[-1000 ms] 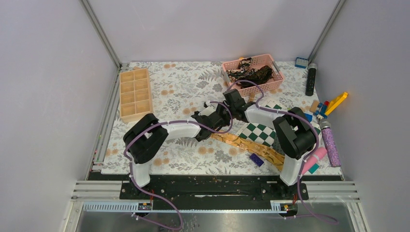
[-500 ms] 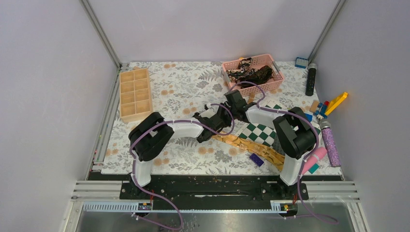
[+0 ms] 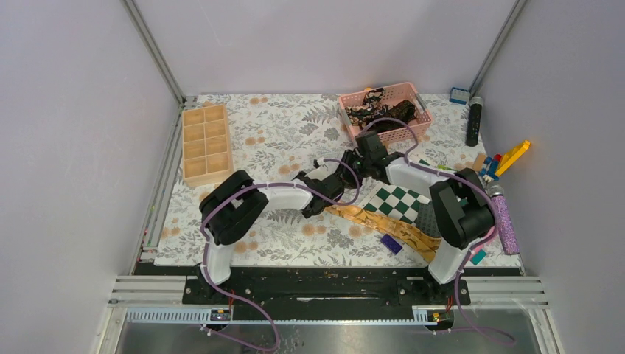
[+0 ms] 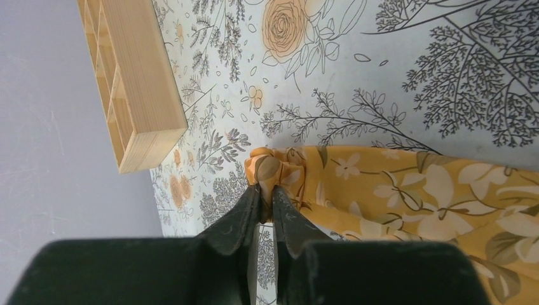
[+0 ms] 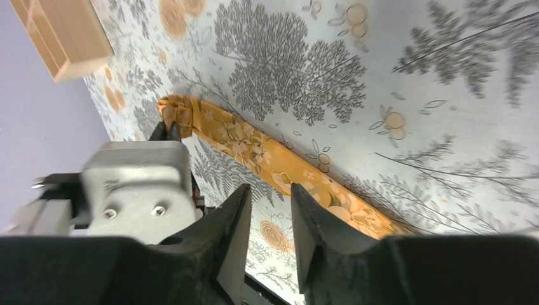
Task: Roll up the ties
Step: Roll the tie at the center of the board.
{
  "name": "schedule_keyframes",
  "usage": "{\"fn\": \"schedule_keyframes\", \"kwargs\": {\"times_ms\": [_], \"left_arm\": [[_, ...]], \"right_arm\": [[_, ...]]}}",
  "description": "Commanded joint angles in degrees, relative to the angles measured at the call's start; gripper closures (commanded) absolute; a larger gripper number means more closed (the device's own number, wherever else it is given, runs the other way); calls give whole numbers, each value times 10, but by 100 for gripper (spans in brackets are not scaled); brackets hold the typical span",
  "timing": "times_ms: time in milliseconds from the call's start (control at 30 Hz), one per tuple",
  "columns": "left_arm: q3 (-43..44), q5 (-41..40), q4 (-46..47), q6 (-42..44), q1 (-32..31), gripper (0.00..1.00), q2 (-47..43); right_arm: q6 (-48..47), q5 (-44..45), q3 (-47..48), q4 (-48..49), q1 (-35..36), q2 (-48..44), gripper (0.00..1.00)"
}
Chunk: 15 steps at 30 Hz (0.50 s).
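Note:
A golden-tan tie (image 3: 383,225) with a floral print lies flat on the flowered tablecloth, running from mid-table toward the near right. Its far end is bunched into a small fold. My left gripper (image 4: 267,189) is shut on that fold (image 4: 270,168), seen from above at the left gripper (image 3: 335,183). My right gripper (image 5: 270,194) hovers above the tie's (image 5: 267,152) middle stretch, jaws open with nothing between them; from above the right gripper (image 3: 362,164) is just to the right of the left one. Dark ties (image 3: 379,110) lie heaped in the pink basket (image 3: 424,110).
A wooden compartment tray (image 3: 206,144) stands at the left. A green-and-white checkered board (image 3: 402,203) lies beside the tie, with a purple block (image 3: 391,244) near it. Toy bricks (image 3: 508,158), a black cylinder (image 3: 474,122) and a glittery purple tube (image 3: 503,217) line the right edge.
My right gripper has opened and drawn back from the tie's bunched end, toward the basket. The right arm's elbow has swung right. The left gripper has kept its hold.

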Motion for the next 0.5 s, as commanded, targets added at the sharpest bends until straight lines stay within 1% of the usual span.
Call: {"fn": "schedule_keyframes", "kwargs": {"times_ms": [0,133,233,367,467], "left_arm": [[-4,-27,-7,4,0,100,-15],[-7,-24,-1,7,0,100,-12],[-5,-26,-2,19,0,100,-5],[-6,-35,-2,21,0,100,0],[-9,-40,-2,20,0,100,-5]], "right_arm": [[-37,52,23,-39,-25,-62,61],[-76,108,46,-90,-38,-78,58],[-98,134,52,-113,-44,-91,58],[-116,155,49,-126,-49,-102,57],[-118,155,42,-127,-52,-102,57]]}}
